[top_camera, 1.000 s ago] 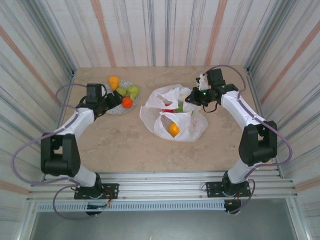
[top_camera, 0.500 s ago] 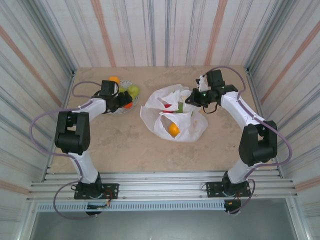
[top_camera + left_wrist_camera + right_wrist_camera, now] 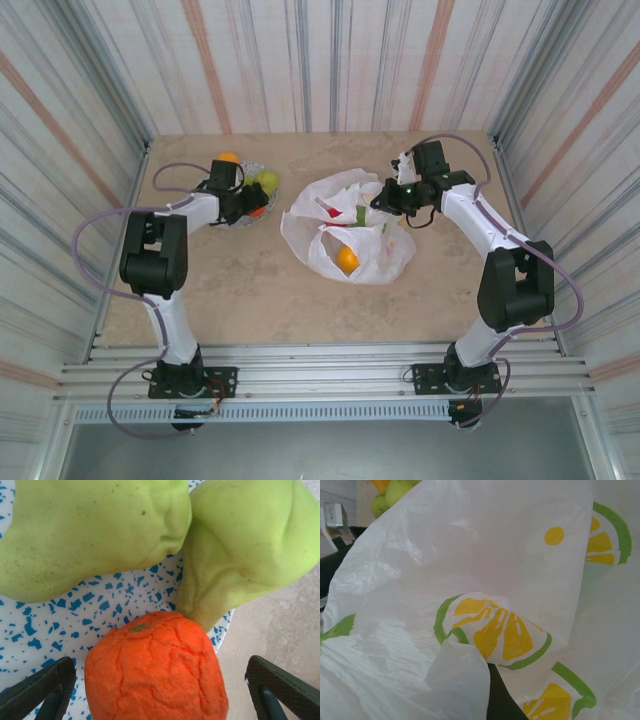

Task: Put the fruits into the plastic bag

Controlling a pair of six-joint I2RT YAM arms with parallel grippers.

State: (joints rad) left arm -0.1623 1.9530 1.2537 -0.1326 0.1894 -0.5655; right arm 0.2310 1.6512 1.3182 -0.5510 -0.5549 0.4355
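1. The left gripper (image 3: 157, 666) is spread wide. Its two dark fingers (image 3: 40, 690) stand either side of a crinkled orange toy fruit (image 3: 152, 680) and neither pad touches it, so nothing is grasped yet.
2. That orange lies directly between the fingers, on the near edge of a round white plate flecked with blue (image 3: 75, 620). This looks like the lining-up before a pinch.
3. Just beyond the orange, two soft pale-green toy pears (image 3: 95, 530) lean together. The one on the far right side (image 3: 240, 545) touches the orange, so a squeeze may nudge it.
4. A yellow-orange fruit (image 3: 228, 158) sits past the gripper at the plate's far rim.
5. The thin white plastic bag printed with citrus slices (image 3: 345, 225) lies well off to the gripper's right on the beige marbled table (image 3: 250, 290). Its mouth faces upward.
6. Some fruit is already inside the bag: an orange (image 3: 346, 260) in the lower pocket, with red and green pieces nearer the opening.
7. The right gripper (image 3: 385, 197) sits at the bag's far rim, probably to keep the mouth raised for drops.
8. Film hangs in front of its wrist camera over one dark finger (image 3: 496, 697). I cannot tell whether the jaws are pinched on it.
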